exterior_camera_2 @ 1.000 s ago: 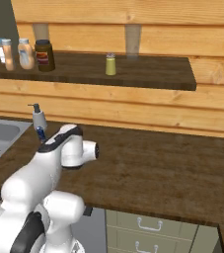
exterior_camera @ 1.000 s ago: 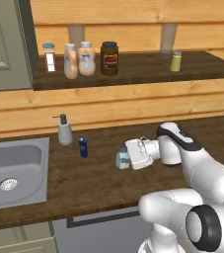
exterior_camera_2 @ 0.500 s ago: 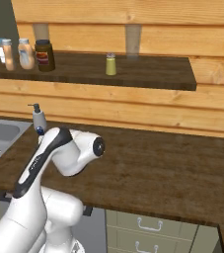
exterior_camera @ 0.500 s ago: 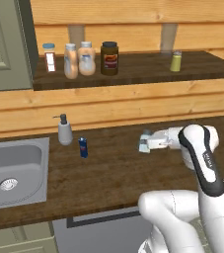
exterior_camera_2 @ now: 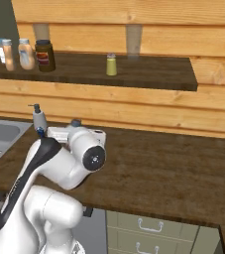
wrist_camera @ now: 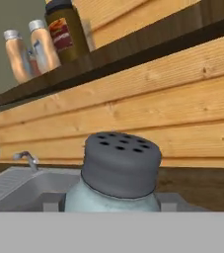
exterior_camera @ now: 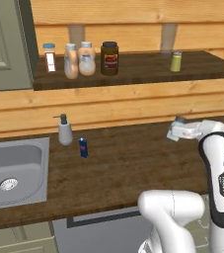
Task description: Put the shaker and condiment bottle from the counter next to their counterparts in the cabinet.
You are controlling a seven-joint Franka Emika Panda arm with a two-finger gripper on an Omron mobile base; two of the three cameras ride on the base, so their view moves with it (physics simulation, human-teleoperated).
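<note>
over the last second my arm has swung right and lifted the shaker (wrist_camera: 119,170) off the counter (exterior_camera: 133,163), claw (exterior_camera: 178,129) clamped on it (grey cap forward), cabinet (exterior_camera: 133,74) placement beside the yellow-green shaker (exterior_camera: 176,61) pending.

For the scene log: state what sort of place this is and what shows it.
A kitchen, rendered rather than real. A steel sink is set into a dark wood counter, and a wall cabinet above holds condiment bottles, a brown jar and a yellow-green shaker.

Even, shadowless rendered light; all 3 views slightly soft, without glare.
</note>
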